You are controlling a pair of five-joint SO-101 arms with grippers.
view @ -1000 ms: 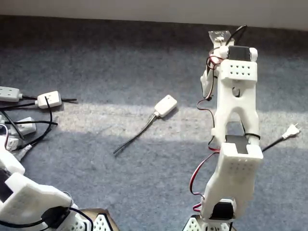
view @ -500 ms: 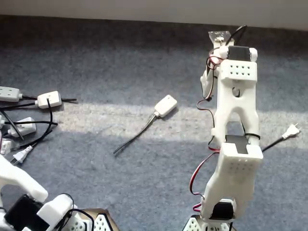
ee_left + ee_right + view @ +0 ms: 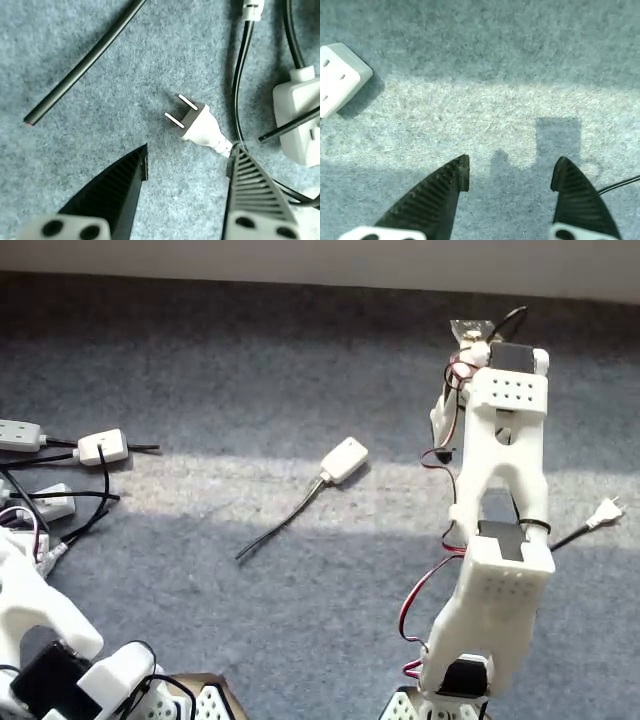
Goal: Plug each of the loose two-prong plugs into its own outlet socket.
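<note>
Everything's laid out on a fuzzy grey carpet (image 3: 200, 390), crossed by a sunlit band (image 3: 220, 495). A white two-prong plug (image 3: 197, 127) with flat metal prongs is seen lying just ahead of the left gripper (image 3: 187, 160), its ribbed black jaws spread wide. The right gripper (image 3: 510, 175) is likewise held open over bare pile, with a boxy white outlet socket (image 3: 340, 75) nearby.

Left end effector (image 3: 190, 149): fingers spread apart over the grey carpeted tabletop (image 3: 75, 145). White two-prong plug (image 3: 197, 125) lies flat just ahead of the gap, its cord end touching one fingertip (image 3: 239, 159). White outlet socket (image 3: 295, 117) sits beyond that finger, with black cords (image 3: 243, 70) between. Loose black cable (image 3: 85, 60) lies farther ahead of the other finger.
</note>
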